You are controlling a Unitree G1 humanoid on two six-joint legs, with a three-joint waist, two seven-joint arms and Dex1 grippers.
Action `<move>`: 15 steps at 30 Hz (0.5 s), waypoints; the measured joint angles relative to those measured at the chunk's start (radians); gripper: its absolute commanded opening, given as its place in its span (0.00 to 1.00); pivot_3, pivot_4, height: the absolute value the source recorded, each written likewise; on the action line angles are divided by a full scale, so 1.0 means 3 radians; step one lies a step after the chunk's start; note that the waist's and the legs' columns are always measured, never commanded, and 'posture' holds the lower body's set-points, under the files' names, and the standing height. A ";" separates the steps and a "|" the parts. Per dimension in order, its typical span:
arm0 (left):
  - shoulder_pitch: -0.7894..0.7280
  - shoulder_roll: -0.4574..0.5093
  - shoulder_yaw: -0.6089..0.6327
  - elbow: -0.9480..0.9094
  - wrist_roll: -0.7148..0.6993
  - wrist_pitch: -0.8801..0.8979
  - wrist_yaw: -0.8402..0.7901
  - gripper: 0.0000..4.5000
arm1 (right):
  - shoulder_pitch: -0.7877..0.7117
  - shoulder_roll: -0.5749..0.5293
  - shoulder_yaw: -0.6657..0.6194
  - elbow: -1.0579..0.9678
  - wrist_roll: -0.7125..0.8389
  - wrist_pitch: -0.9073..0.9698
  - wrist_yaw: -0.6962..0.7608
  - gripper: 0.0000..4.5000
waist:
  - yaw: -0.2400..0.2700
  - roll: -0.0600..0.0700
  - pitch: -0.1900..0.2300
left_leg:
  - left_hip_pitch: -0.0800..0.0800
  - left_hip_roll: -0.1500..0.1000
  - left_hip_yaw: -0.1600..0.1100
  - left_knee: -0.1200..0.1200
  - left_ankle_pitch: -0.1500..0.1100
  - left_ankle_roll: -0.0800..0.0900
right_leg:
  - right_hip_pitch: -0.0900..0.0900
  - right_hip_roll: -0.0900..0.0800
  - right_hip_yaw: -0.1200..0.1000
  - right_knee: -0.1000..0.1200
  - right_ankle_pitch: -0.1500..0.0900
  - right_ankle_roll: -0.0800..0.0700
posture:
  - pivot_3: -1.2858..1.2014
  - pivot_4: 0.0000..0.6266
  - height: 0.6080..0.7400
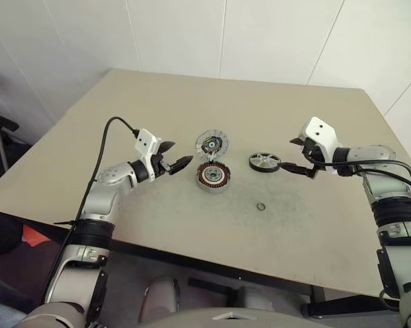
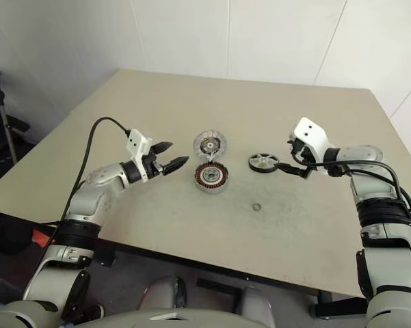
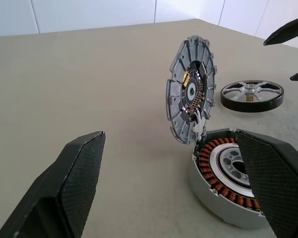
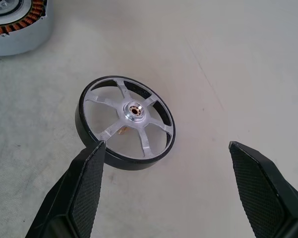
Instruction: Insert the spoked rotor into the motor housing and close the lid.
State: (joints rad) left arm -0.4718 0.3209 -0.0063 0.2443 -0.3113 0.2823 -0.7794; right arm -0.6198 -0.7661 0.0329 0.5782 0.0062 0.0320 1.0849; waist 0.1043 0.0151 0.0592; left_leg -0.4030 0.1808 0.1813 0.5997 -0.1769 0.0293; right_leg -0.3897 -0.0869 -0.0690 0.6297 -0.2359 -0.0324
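Observation:
The motor housing (image 1: 213, 176) lies mid-table, its copper windings showing. Its lid (image 1: 211, 144), a ribbed silver disc with a dark centre, stands upright and open at the housing's far edge. To the right of the housing the spoked rotor (image 1: 264, 162) lies flat on the table. My left gripper (image 1: 178, 155) hovers open just left of the housing, nothing between its fingers (image 3: 69, 183). My right gripper (image 1: 288, 154) is open just right of the rotor, angled down toward it and holding nothing. In the right wrist view the rotor (image 4: 125, 124) lies just ahead of one finger (image 4: 84, 188).
A tiny metal ring (image 1: 260, 206) lies on the tan table (image 1: 157, 96) in front of the rotor, nearer me. White walls stand behind the table's far edge. A black cable runs from the left wrist along the arm.

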 measured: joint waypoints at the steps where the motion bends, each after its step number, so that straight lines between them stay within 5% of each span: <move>1: 0.0000 0.0000 0.0000 0.0000 0.0000 0.0000 -0.0005 1.00 | 0.0000 0.0000 0.0000 0.0005 -0.0005 0.0000 0.0002 1.00 | 0.0000 0.0000 0.0000 | 0.0000 0.0000 0.0000 0.0001 0.0000 0.0000 | 0.0000 0.0000 0.0000 0.0001 0.0000 0.0000 | 0.52 0.00 1.00; 15: 0.0000 0.0000 0.0000 0.0000 -0.0001 0.0000 -0.0040 1.00 | 0.0014 0.0027 0.0002 0.0010 -0.0008 0.0047 0.0029 1.00 | -0.0001 0.0000 0.0000 | 0.0004 0.0001 -0.0001 0.0017 0.0000 -0.0001 | 0.0000 0.0000 0.0002 0.0022 0.0000 0.0000 | 0.52 0.00 1.00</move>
State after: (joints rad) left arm -0.4717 0.3208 -0.0063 0.2442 -0.3116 0.2824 -0.7915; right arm -0.6156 -0.7579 0.0335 0.5813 0.0037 0.0460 1.0936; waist 0.1039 0.0151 0.0593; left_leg -0.4019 0.1813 0.1809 0.6048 -0.1768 0.0289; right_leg -0.3897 -0.0870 -0.0685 0.6363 -0.2360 -0.0324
